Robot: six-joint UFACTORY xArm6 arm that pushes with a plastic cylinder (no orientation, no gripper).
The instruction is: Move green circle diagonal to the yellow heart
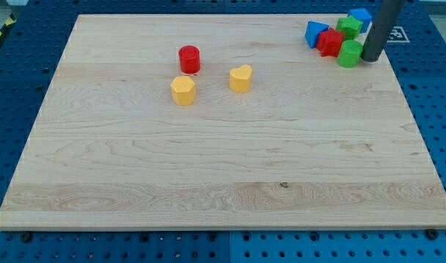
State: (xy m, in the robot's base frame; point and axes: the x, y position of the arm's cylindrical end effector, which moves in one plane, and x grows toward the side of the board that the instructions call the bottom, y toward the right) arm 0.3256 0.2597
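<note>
Board's top-right corner (398, 29): tip (369, 58) beside green circle (349, 53)

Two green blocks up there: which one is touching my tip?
The green circle, directly left of my tip; the other green block sits higher, behind the red block.

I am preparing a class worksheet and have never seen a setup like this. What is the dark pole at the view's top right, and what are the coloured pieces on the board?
One camera looks down at a wooden board. The pole is a robot arm's rod; my tip touches the green circle in a cluster with a red block, a blue block, a green block and another blue block. Towards the left sit a red cylinder, a yellow heart and another yellow block. Nothing is held; it only pushes.
</note>
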